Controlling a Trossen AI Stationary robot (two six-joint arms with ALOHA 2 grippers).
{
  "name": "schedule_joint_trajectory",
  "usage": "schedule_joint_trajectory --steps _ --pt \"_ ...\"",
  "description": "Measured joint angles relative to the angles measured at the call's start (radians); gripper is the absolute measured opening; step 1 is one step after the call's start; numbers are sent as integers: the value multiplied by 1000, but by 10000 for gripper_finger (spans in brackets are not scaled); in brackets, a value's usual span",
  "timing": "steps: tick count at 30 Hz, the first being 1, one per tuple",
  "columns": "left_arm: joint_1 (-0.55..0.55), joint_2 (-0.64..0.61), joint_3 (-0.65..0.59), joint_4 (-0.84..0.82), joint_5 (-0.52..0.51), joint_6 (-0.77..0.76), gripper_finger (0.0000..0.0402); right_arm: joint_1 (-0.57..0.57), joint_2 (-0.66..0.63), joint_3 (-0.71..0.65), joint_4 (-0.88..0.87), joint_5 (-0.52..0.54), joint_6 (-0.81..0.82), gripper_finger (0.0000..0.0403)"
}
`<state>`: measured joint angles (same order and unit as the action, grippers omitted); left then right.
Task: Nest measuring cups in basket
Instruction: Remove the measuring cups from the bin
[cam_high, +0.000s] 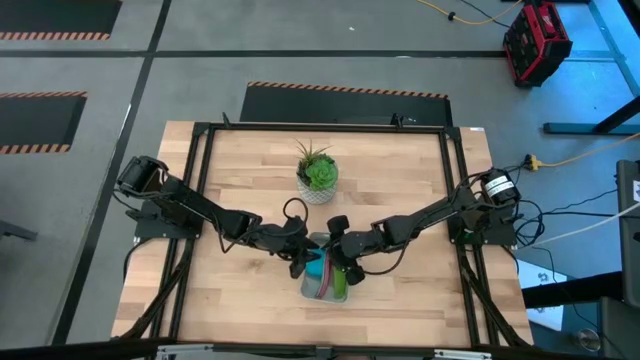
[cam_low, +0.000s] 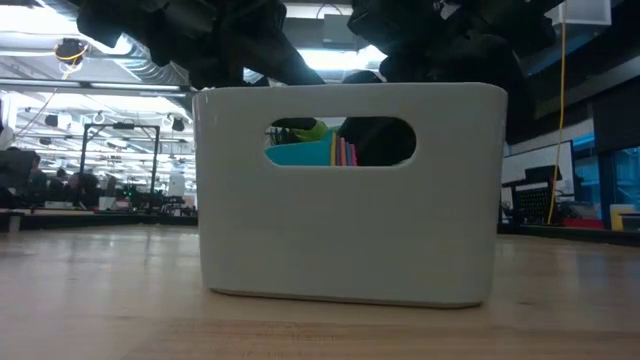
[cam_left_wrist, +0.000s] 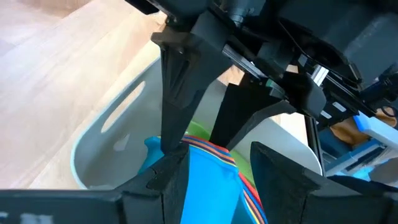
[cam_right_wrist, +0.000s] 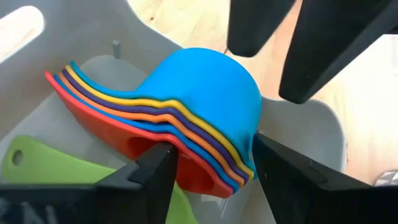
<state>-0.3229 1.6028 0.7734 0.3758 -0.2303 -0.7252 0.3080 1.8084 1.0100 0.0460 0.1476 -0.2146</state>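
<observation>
you have the plant pot (cam_high: 318, 178) just behind the basket (cam_high: 312, 290), where the right gripper's jaws are around the nested cups (cam_right_wrist: 186, 118) and the left's are open above them.

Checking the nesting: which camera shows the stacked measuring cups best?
The right wrist view: the measuring cups fill it, coloured rims layered inside the basket. The left wrist view shows them partly behind fingers; the high view, tiny; the low view, a sliver.

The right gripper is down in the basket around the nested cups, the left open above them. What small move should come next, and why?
Probably open the right gripper and lift clear: the stacked measuring cups already sit nested inside the basket, beside a green cup, with the left gripper also at the stack.
</observation>
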Motion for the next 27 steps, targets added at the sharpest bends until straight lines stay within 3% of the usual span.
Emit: schedule_joint_trajectory --steps 12,18,20,24,27 --pt "4 0 0 55 -35 -42 163 0 0 0 1 1 -3 210" --pt "6 0 48 38 86 -110 163 0 0 0 2 -6 -3 216" --pt "-12 0 112 -57 102 -107 163 0 0 0 2 -6 -2 220" --pt "-56 1 300 -463 60 -129 163 0 0 0 2 -8 0 222" --pt "-89 6 416 -672 16 -194 163 0 0 0 2 -9 0 222"
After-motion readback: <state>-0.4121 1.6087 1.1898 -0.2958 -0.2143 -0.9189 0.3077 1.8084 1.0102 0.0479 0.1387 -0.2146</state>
